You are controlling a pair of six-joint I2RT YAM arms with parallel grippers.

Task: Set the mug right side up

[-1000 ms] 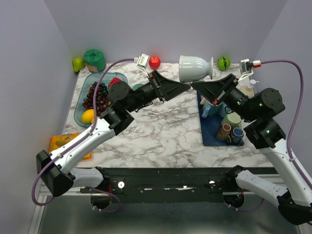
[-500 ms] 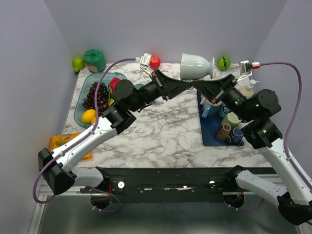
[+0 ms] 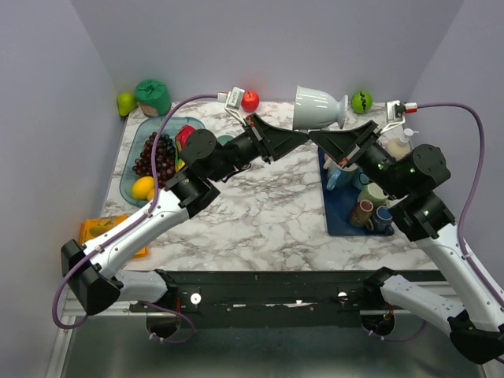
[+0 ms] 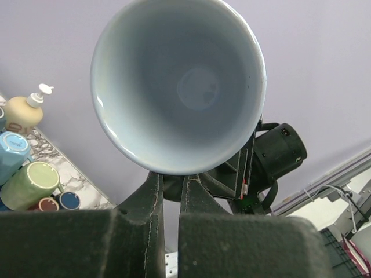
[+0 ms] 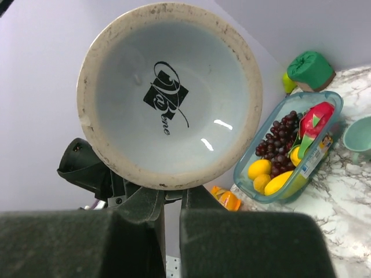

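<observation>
Objects by count: one white footed mug (image 3: 316, 106), one red apple (image 3: 250, 100), one soap bottle (image 4: 22, 114), one blue tray (image 3: 339, 222), one clear fruit tub (image 5: 335, 98), and two robot arms (left (image 3: 142, 224), right (image 3: 450, 253)).

Plain lavender walls close in the scene: a back wall (image 3: 260, 39) across the top of the frame, with a left wall (image 3: 47, 118) and a right wall (image 3: 472, 55) coming in from the sides. Between them lies a table top (image 3: 268, 216) with a white and grey marble pattern, and a black metal rail (image 3: 268, 285) runs along its near edge. At the bottom of the frame a dull grey surface (image 3: 260, 354) shows, and the light is soft and even.
</observation>
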